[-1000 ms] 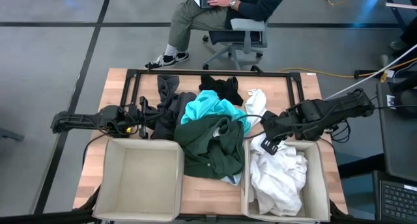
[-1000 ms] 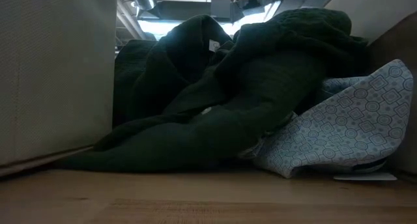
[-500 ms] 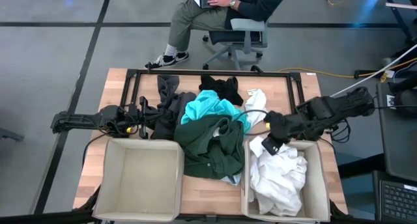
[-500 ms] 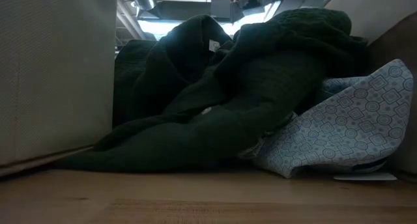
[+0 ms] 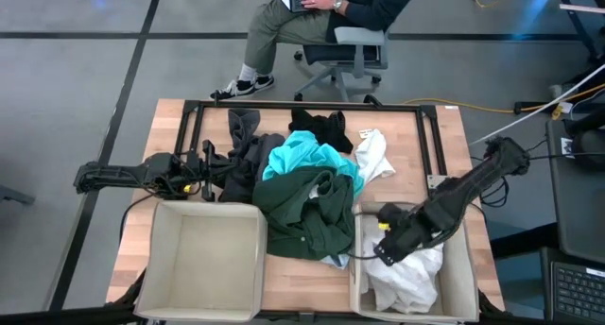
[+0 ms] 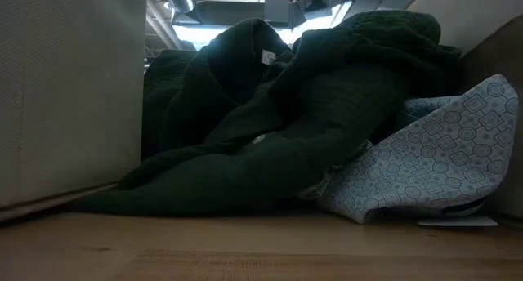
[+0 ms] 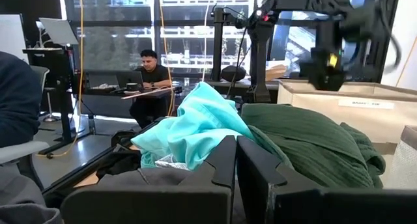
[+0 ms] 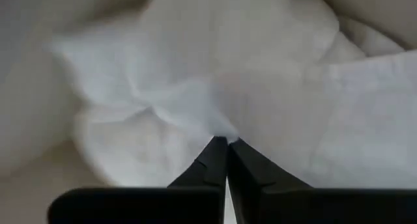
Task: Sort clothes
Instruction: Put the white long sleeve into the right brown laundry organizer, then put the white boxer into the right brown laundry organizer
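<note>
The clothes lie heaped mid-table: a dark green garment (image 5: 307, 212), a turquoise one (image 5: 302, 155), a black one (image 5: 321, 127), a dark grey one (image 5: 244, 145) and a pale blue patterned one (image 6: 433, 158) under the green. One white garment (image 5: 374, 158) lies on the table. Another white garment (image 5: 408, 273) fills the right beige bin (image 5: 465, 259). My right gripper (image 5: 386, 245) is low over that bin, shut on the white cloth. My left gripper (image 5: 203, 169) rests shut and empty at the table's left, beside the dark grey garment. My right gripper pinches a raised fold of the white cloth (image 8: 218, 126) between its two fingertips. It comes from above, slanting toward the table's near left. The rest of the cloth lies slack in the bin below the fingers.
The left beige bin (image 5: 165, 259) stands at the near left. A black metal frame (image 5: 189, 112) runs along the table's far side. A person sits on an office chair (image 5: 350, 46) beyond the far edge.
My right gripper has gone from the bin's far rim toward the table's near edge and down into the right bin, staying shut on the white cloth. The white cloth has followed it and bunched up in the bin.
</note>
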You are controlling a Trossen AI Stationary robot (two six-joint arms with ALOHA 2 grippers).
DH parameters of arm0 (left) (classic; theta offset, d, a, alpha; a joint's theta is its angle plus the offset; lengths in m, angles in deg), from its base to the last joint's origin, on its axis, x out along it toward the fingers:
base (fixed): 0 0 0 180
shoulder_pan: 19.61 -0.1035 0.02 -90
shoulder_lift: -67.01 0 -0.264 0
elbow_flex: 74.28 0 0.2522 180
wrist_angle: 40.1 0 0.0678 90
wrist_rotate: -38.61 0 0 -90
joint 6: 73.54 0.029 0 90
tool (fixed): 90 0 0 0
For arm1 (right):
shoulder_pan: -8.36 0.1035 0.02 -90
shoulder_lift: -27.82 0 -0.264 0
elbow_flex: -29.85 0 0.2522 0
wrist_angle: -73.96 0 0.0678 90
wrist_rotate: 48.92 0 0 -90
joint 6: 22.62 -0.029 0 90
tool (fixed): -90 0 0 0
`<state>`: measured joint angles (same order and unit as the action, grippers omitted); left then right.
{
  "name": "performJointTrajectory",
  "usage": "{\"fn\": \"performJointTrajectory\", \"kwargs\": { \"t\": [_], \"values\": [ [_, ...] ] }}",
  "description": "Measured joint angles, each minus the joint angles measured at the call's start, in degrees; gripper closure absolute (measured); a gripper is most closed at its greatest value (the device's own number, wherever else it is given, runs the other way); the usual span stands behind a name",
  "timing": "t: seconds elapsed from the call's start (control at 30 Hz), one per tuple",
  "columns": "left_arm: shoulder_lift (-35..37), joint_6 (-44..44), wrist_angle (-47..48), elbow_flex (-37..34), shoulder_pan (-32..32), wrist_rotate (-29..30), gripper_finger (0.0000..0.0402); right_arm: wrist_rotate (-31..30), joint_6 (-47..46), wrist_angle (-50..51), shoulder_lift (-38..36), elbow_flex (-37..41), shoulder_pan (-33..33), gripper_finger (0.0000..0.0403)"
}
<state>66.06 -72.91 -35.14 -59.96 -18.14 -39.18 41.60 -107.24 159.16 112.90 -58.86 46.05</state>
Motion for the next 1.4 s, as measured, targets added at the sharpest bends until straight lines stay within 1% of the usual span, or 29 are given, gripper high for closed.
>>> {"fn": "performJointTrajectory", "kwargs": {
  "t": [0.17, 0.37, 0.47, 0.57, 0.63, 0.73, 0.8, 0.87, 0.97, 1.07, 1.17, 1.23, 1.3, 1.4],
  "values": [
    [0.0, -0.2, 0.0, 0.0, 0.0, 0.0, 0.0396, 0.0, 0.2, -4.0, 2.9, 8.3, -0.1, 0.0391],
    [0.0, -0.2, 0.0, 0.0, 0.0, 0.0, 0.0396, 2.2, 0.2, -15.8, 5.0, 17.5, -0.2, 0.0384],
    [0.0, -0.2, 0.0, 0.0, 0.0, 0.0, 0.0396, 3.0, -0.9, -18.9, 5.1, 19.8, -0.2, 0.0356],
    [0.0, -0.2, 0.0, 0.0, 0.0, 0.0, 0.0396, 3.0, -1.2, -18.9, 5.1, 19.8, -0.2, 0.0309],
    [0.0, -0.3, -0.1, 0.0, 0.0, 0.0, 0.0396, 4.4, -1.5, -18.1, 5.0, 19.1, -0.2, 0.0273],
    [0.0, -0.3, -0.7, 0.0, 0.0, 0.0, 0.0396, 9.0, -1.1, -15.1, 3.9, 17.0, -0.3, 0.0223],
    [0.0, -0.2, -0.7, 0.0, 0.0, 0.0, 0.0396, 12.0, -1.3, -12.6, 2.5, 14.5, -0.7, 0.0197],
    [0.0, -0.2, -0.8, 0.0, 0.0, 0.0, 0.0396, 14.6, -1.3, -10.2, 1.3, 11.1, -1.3, 0.0176],
    [0.0, -0.1, -1.1, 0.0, 0.0, 0.0, 0.0396, 17.8, -0.5, -6.4, -0.1, 4.7, -2.9, 0.0156],
    [0.0, -0.2, -1.5, 0.0, 0.0, 0.0, 0.0396, 18.5, 2.4, -1.1, -1.2, -2.7, -4.8, 0.0146],
    [0.0, -0.2, -1.4, 0.0, 0.0, 0.0, 0.0396, 14.2, 4.7, 6.0, -1.6, -10.7, -6.9, 0.0143],
    [0.0, -0.3, -1.4, 0.0, 0.0, 0.0, 0.0396, 9.0, 7.0, 10.7, -1.7, -16.1, -8.5, 0.0143],
    [0.0, -0.4, -1.4, 0.0, 0.0, 0.0, 0.0396, 2.2, 9.8, 14.3, -1.7, -20.7, -10.1, 0.0143],
    [0.0, -0.4, -1.8, 0.0, 0.0, 0.0, 0.0396, -11.3, 13.4, 18.4, -1.7, -25.5, -12.8, 0.0143]
  ]
}}
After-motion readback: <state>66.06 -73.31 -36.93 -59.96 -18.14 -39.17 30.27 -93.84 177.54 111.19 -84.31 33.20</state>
